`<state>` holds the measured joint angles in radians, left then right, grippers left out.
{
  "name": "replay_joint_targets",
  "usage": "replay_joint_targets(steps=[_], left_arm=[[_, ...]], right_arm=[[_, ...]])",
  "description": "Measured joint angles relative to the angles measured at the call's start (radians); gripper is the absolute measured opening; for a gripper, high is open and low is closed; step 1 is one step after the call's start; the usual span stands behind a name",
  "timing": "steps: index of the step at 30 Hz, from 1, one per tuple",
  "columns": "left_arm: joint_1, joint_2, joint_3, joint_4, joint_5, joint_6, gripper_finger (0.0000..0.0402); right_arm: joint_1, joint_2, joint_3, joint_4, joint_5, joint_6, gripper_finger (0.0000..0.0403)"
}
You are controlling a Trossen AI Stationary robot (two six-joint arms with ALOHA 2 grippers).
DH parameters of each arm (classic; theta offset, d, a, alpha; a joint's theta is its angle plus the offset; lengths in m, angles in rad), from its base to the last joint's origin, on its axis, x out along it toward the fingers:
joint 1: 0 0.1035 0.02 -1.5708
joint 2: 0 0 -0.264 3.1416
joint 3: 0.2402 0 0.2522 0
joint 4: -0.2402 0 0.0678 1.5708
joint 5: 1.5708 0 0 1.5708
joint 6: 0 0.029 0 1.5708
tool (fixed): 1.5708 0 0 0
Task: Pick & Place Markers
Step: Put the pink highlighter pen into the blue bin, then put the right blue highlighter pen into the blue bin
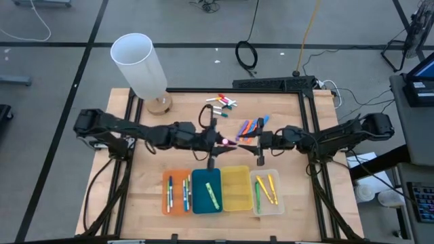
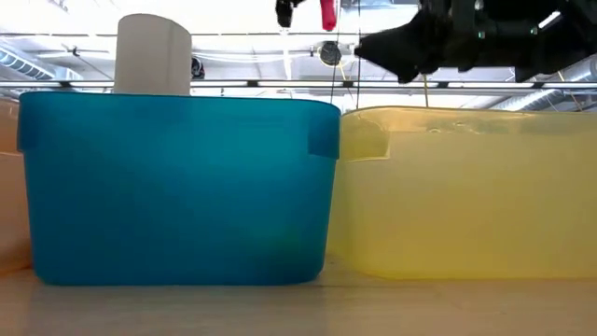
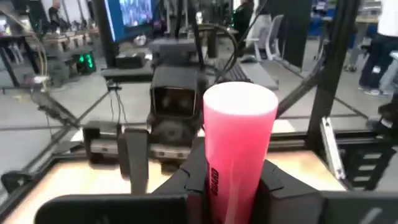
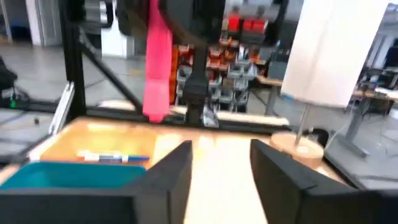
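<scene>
A pink marker (image 1: 224, 141) stands upright in the air over the table's middle, with my left gripper (image 1: 215, 141) shut on it. It stands large in the left wrist view (image 3: 239, 143) and shows at the top of the low view (image 2: 328, 14). My right gripper (image 1: 256, 141) faces it from the table's right, open, with nothing between its fingers (image 4: 221, 165). In the right wrist view the marker (image 4: 157, 74) is ahead of the open fingers. More markers lie on the table farther back (image 1: 224, 102) and to the right (image 1: 251, 127). My left gripper pinches the pink marker's barrel (image 3: 214, 183) between its two fingers (image 3: 193, 180), which come level from the table's left and lie across it. The marker stands upright, its top end (image 3: 239, 96) above the fingers and its lower end (image 4: 154, 112) below them, lifted clear of the table.
Orange (image 1: 176, 192), blue (image 1: 207, 190), yellow (image 1: 237, 188) and clear (image 1: 268, 192) trays stand in a row at the table's near edge; some hold markers. A white cylinder (image 1: 139, 64) on a wooden foot stands at the far left.
</scene>
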<state>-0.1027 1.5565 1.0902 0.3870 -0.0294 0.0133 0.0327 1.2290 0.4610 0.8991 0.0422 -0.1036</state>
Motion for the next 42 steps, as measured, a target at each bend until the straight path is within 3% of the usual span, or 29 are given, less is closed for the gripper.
replay_joint_targets(steps=[2, 6, 12, 17, 29, 35, 42], left_arm=[[-0.034, -0.047, -0.018, -0.102, -0.001, -0.056, 0.005], [-0.141, -0.062, -0.118, -0.101, -0.022, -0.21, 0.005], [-0.298, -0.016, -0.355, 0.255, -0.173, -0.551, 0.005], [-0.383, 0.028, -0.44, 0.294, -0.32, -0.706, 0.0059], [-0.354, 0.049, -0.444, 0.282, -0.36, -0.628, 0.0231], [-0.309, 0.038, -0.444, 0.315, -0.356, -0.526, 0.0278], [-0.212, -0.071, -0.441, 0.328, -0.341, -0.405, 0.0307]], right_arm=[[0.001, -0.013, 0.001, -0.013, 0.015, 0.001, 0.0173], [0.002, -0.041, -0.002, -0.047, 0.017, 0.01, 0.0193], [0.009, -0.091, -0.003, -0.085, 0.013, 0.044, 0.0193], [0.008, -0.108, -0.001, -0.079, 0.014, 0.038, 0.0185], [0.009, -0.108, -0.001, -0.101, 0.023, 0.053, 0.0185], [0.005, -0.107, -0.001, -0.215, 0.257, 0.105, 0.0184], [-0.044, -0.107, 0.001, -0.28, 0.324, 0.138, 0.0183]])
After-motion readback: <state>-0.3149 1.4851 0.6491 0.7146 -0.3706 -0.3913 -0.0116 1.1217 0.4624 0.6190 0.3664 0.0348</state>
